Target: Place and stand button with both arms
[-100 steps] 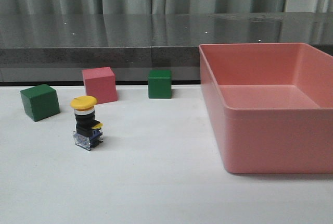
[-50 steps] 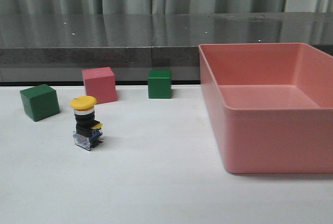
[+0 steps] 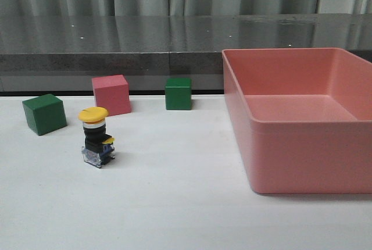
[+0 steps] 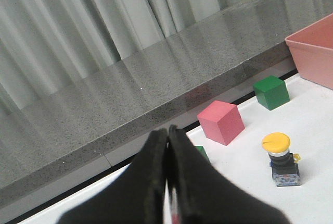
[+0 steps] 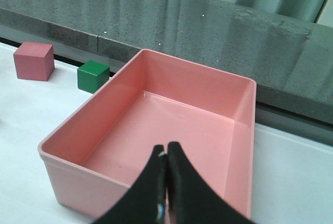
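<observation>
While the button (image 3: 96, 138) stands upright on the counter (image 3: 174, 203), yellow cap uppermost, we note both arms well clear. Our left end effector (image 4: 167, 182) and right end effector (image 5: 166, 182) are clenched, grasping nothing.

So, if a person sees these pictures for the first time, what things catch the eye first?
Probably the big pink bin filling the right side of the white table, with nothing inside it. Next, the small button standing upright on the left, yellow cap on top, in front of a pink cube and two green cubes.
</observation>
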`<state>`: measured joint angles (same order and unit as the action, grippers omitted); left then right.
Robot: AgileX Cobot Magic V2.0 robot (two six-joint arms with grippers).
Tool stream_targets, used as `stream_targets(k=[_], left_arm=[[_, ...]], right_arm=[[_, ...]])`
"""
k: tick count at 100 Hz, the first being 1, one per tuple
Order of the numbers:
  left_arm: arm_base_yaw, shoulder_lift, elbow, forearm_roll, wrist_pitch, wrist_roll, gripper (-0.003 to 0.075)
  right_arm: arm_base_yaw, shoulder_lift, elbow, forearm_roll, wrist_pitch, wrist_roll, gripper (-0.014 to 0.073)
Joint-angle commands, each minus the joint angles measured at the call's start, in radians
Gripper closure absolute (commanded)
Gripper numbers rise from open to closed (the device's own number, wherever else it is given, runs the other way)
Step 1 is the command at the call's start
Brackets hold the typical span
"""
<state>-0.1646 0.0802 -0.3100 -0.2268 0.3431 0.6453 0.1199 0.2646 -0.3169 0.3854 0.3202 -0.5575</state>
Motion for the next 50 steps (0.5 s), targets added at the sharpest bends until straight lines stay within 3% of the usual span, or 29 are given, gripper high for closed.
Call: stream_targets(k=[1,11,30,37,50], left_arm=[[0.004,0.010,-0.020,-0.017,-0.097,-0.009,0.0739],[0.004,0.010,0.001,0.064,-0.133,-0.139,0.0740],[0.029,0.007,0.073,0.397,-0.156,-0.617,0.0740],[0.055,-0.010,0.105,0.431,-0.158,-0.686,0.0740],[0.110,-0.075,0.170,0.417,-0.203,-0.688,0.0740]], right_arm=[[-0.005,0.007,-0.026,0.018,-0.066,0.003,0.0655],[-0.005,0.007,-0.026,0.018,-0.066,0.003,0.0655],[-0.005,0.007,-0.026,0.018,-0.066,0.003,0.0655],[-0.005,0.007,-0.026,0.018,-0.066,0.003,0.0655],[-0.005,0.007,-0.026,0.018,-0.066,0.003,0.0655]])
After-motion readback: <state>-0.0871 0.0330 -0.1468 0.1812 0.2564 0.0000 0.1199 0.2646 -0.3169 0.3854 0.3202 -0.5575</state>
